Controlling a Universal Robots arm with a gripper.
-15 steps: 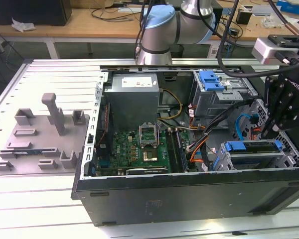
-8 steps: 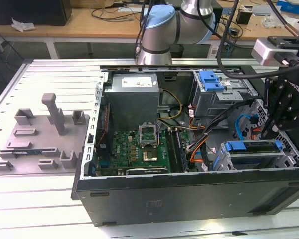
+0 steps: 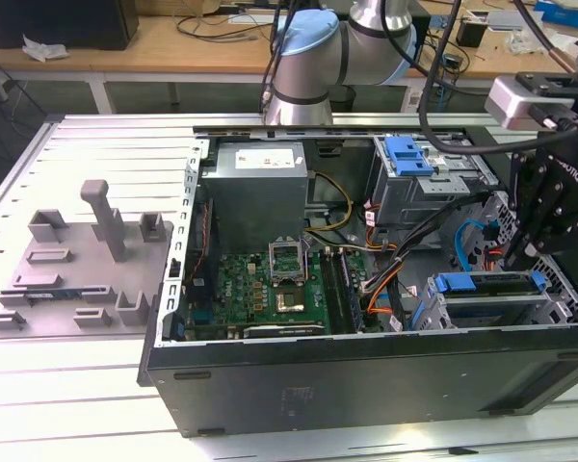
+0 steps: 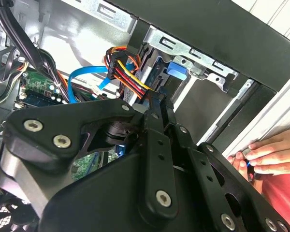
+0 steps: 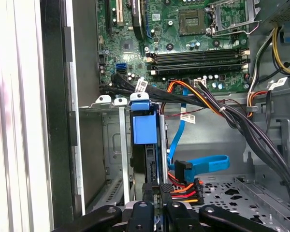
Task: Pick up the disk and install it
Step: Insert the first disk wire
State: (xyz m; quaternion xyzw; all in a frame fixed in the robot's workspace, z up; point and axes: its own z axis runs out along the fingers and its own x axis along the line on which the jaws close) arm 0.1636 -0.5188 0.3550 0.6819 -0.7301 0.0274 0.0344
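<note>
The disk (image 3: 491,284) stands on edge in the lower metal drive cage at the exterior view's right, its blue carrier bracket on top. In the first wrist view the disk (image 5: 146,126) shows edge-on with its blue tab between the cage rails. My gripper (image 3: 510,258) hangs just above the disk's end nearest the arm. In both wrist views the black fingers (image 4: 157,104) lie together, tips at the disk's edge (image 4: 159,75), beside the orange-red-yellow power plug (image 5: 183,187). My gripper (image 5: 156,192) looks shut, with nothing thick between the fingers.
The open computer case (image 3: 366,385) lies on a slatted white table. A motherboard (image 3: 270,289), a power supply (image 3: 258,183) and an upper cage with a blue latch (image 3: 409,154) are inside. Cable bundles (image 5: 241,121) and a blue data cable (image 5: 208,164) crowd the cage. A person's hand (image 4: 266,154) rests outside the case wall.
</note>
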